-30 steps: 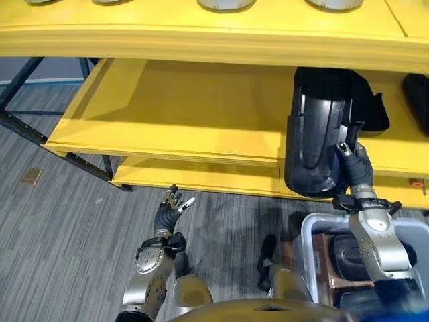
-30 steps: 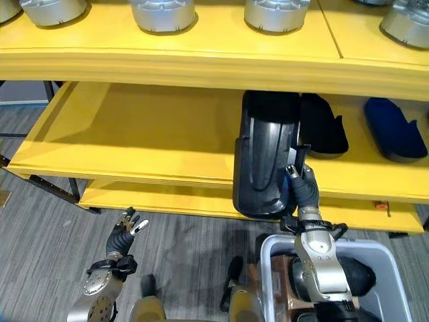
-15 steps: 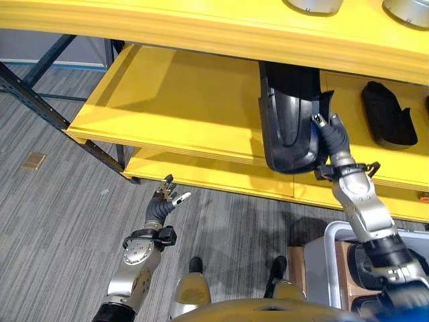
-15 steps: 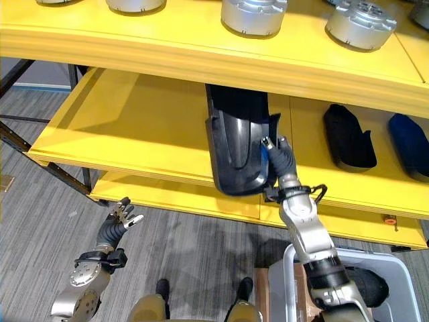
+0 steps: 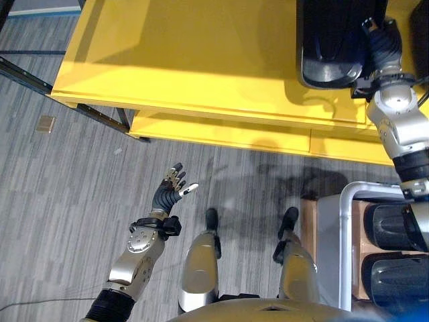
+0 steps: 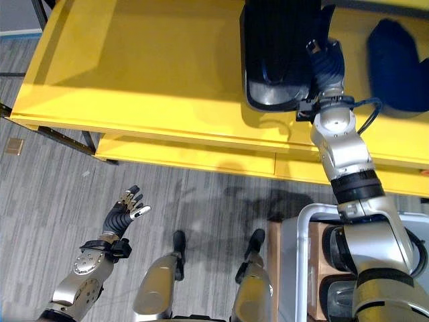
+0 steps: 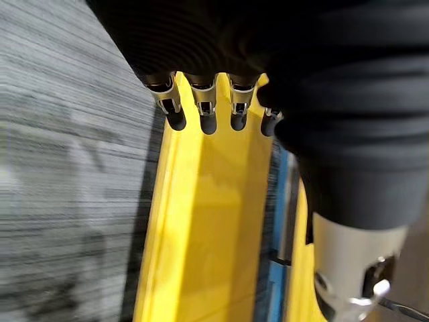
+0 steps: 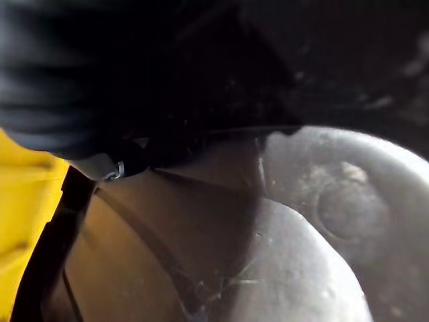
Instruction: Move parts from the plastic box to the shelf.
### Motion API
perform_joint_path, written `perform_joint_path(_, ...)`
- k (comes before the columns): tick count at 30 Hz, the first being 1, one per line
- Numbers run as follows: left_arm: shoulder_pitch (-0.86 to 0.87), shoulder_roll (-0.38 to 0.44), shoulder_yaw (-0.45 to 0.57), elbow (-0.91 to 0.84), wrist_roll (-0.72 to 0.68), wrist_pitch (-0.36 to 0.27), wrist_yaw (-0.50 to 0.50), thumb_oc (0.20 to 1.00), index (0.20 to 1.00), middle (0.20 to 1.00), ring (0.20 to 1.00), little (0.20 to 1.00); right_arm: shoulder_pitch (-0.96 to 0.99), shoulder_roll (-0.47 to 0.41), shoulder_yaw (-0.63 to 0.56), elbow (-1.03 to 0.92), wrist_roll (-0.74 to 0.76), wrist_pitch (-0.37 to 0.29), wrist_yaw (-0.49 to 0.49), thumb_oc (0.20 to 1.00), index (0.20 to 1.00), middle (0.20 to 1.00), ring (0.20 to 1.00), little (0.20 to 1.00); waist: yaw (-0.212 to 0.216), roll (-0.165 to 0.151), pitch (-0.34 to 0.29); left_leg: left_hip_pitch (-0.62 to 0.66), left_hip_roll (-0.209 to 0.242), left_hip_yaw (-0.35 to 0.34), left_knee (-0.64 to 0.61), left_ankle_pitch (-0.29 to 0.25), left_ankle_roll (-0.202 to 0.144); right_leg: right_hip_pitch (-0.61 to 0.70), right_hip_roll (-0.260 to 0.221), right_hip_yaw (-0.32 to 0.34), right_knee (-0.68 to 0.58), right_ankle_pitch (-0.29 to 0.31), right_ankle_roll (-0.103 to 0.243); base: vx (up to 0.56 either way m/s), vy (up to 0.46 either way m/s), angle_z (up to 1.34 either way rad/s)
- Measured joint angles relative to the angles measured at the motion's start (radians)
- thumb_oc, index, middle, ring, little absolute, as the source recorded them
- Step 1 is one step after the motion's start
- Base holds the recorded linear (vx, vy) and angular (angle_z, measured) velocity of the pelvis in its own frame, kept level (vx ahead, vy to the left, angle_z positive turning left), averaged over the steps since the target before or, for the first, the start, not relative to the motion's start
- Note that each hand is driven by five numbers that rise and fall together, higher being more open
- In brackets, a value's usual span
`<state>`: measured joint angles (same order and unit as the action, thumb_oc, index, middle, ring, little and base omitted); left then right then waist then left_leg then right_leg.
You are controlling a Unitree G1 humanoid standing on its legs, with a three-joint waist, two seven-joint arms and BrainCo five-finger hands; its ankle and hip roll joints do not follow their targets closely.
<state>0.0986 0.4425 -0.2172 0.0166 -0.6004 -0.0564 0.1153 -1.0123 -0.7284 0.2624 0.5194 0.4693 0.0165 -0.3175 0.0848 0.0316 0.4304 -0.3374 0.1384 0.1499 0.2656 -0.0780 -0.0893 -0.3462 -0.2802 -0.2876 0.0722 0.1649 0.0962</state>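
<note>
Right hand (image 6: 326, 64) grips the right edge of the large black part (image 6: 278, 54), fingers curled on it, held just above the yellow shelf (image 6: 147, 74); grey plastic box (image 6: 295, 268) near right; left hand (image 5: 171, 191) spread over floor.

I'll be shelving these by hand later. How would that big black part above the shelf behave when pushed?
The black part looks like rigid moulded plastic, so probably stiff. Its glossy curved shell may slip on the yellow shelf. It seems hollow, so likely light. The right hand is at its edge.

Grey striped carpet floor (image 5: 60, 194); dark metal frame legs (image 5: 40, 84)
</note>
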Motion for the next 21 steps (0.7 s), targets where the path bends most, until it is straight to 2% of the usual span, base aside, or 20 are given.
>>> perform_joint_path(4,-0.036,0.0,-0.021,-0.001,-0.017,-0.008,0.008,1.0,1.0,1.0,1.0,1.0,-0.066,0.001,0.005,0.077,0.018,0.001,-0.02,0.2,0.2,0.2,0.2,0.2,0.008,0.012,0.059,-0.043,0.003,0.009,0.038,-0.004,0.004,-0.07,-0.009,0.021,0.065,-0.012,-0.015,-0.04,-0.013,-0.09)
perform_joint_path(6,-0.058,0.0,-0.036,-0.001,-0.018,-0.014,0.015,1.0,1.0,1.0,1.0,1.0,-0.104,0.002,0.02,0.142,0.02,0.001,-0.026,0.2,0.2,0.2,0.2,0.2,0.004,0.013,0.068,-0.079,0.004,0.007,0.061,-0.006,0.006,-0.114,-0.019,0.026,0.106,-0.027,-0.015,-0.01,-0.008,-0.03)
perform_joint_path(13,-0.081,0.0,-0.074,0.0,-0.02,-0.021,0.024,1.0,1.0,1.0,1.0,1.0,-0.213,0.008,0.023,0.353,0.079,0.006,-0.054,0.2,0.2,0.2,0.2,0.2,0.012,0.013,0.073,-0.127,0.015,-0.007,0.093,-0.005,0.006,-0.152,-0.016,0.023,0.139,-0.036,-0.024,0.0,-0.016,0.02)
perform_joint_path(16,-0.093,-0.001,-0.084,-0.001,-0.023,-0.027,0.026,1.0,1.0,1.0,1.0,1.0,-0.329,0.016,0.053,0.522,0.101,0.004,-0.058,0.2,0.2,0.2,0.2,0.2,0.018,0.013,0.073,-0.139,0.014,-0.023,0.086,0.004,0.004,-0.152,-0.017,0.007,0.138,-0.036,-0.024,0.04,-0.015,0.1)
perform_joint_path(21,-0.114,0.0,-0.098,0.0,-0.046,-0.037,0.043,1.0,1.0,1.0,1.0,1.0,-0.419,0.01,0.104,0.613,0.105,0.006,-0.056,0.2,0.2,0.2,0.2,0.2,0.041,0.013,0.071,-0.146,0.01,-0.046,0.081,0.012,-0.001,-0.149,-0.018,-0.009,0.139,-0.038,-0.026,0.05,-0.011,0.12)
